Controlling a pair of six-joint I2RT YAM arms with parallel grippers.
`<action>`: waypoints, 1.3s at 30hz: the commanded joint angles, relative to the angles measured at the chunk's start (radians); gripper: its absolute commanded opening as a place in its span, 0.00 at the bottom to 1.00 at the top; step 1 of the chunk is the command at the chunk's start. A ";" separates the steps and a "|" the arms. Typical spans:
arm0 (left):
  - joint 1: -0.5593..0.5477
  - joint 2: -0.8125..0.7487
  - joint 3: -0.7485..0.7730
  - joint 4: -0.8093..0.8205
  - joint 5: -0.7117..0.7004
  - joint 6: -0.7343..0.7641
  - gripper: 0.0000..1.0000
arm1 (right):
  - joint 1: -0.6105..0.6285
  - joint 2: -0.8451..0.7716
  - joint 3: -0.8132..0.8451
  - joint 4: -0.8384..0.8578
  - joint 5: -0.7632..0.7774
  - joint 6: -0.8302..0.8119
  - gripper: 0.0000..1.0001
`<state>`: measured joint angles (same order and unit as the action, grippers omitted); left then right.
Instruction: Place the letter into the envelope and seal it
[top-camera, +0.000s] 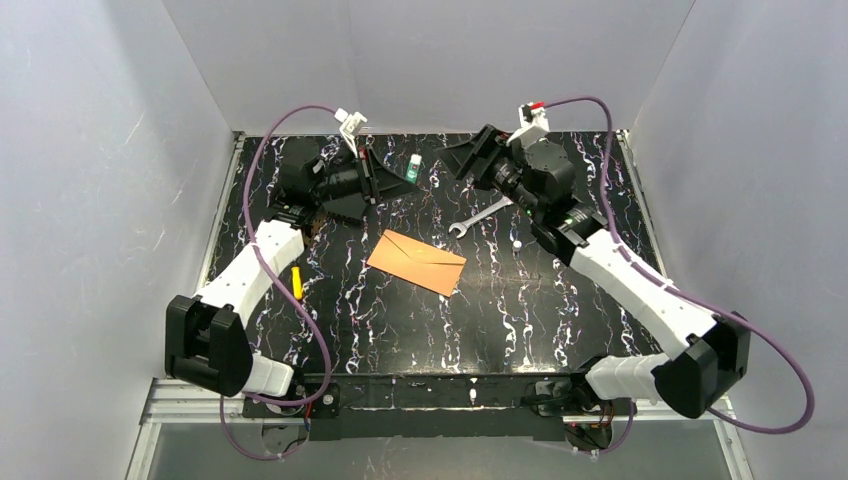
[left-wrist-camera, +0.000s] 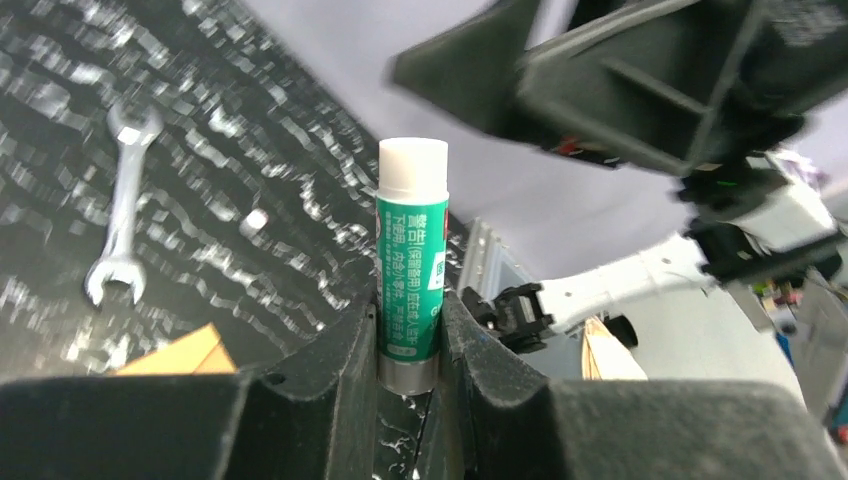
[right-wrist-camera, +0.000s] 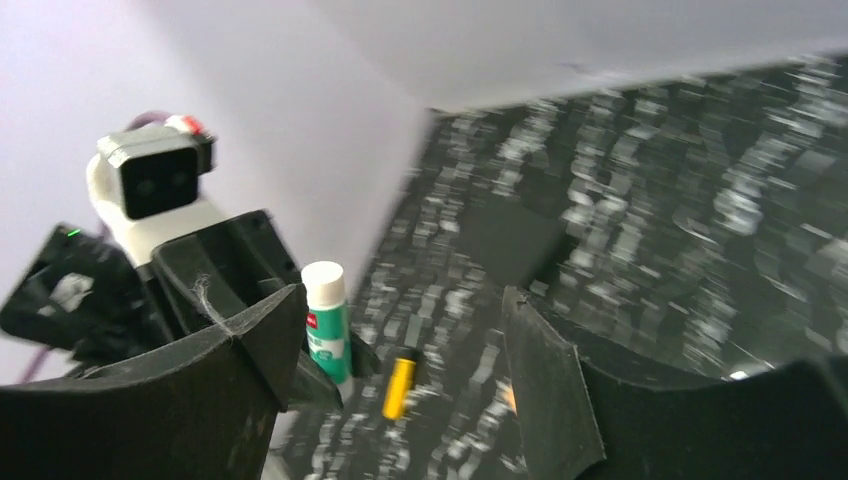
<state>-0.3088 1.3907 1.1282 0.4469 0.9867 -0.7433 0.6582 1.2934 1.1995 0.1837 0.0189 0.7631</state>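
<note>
glue is the step in hand, by my reading. at left centre of the top view a yellow piece (top-camera: 296, 281) lies on the table (top-camera: 560, 310). upper left of centre, the left gripper (left-wrist-camera: 410, 335) is clamped on the lower end of a green glue stick (left-wrist-camera: 411, 240), white top up. the envelope (top-camera: 416, 262) lies flat at mid frame, apart from both arms, flap seemingly down. the letter is nowhere in view; whether it is inside i cannot tell. just right of the stick the right gripper (right-wrist-camera: 405, 305) has its jaws wide apart, holding nothing. a wrench (top-camera: 480, 216) lies below it. the next move likely calls for the right jaws to close on the white top and pull it off.
</note>
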 joint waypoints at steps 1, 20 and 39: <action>0.011 -0.040 -0.084 -0.174 -0.150 0.173 0.00 | -0.026 -0.068 0.053 -0.479 0.275 -0.116 0.77; 0.010 -0.079 -0.098 -0.453 -0.196 0.361 0.00 | -0.253 0.362 -0.018 -0.786 0.259 -0.334 0.69; 0.010 -0.079 -0.096 -0.407 -0.194 0.351 0.00 | -0.308 0.578 0.120 -0.748 0.215 -0.374 0.43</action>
<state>-0.3012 1.3388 1.0107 0.0223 0.7704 -0.4011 0.3592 1.8500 1.2678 -0.5648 0.2249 0.4095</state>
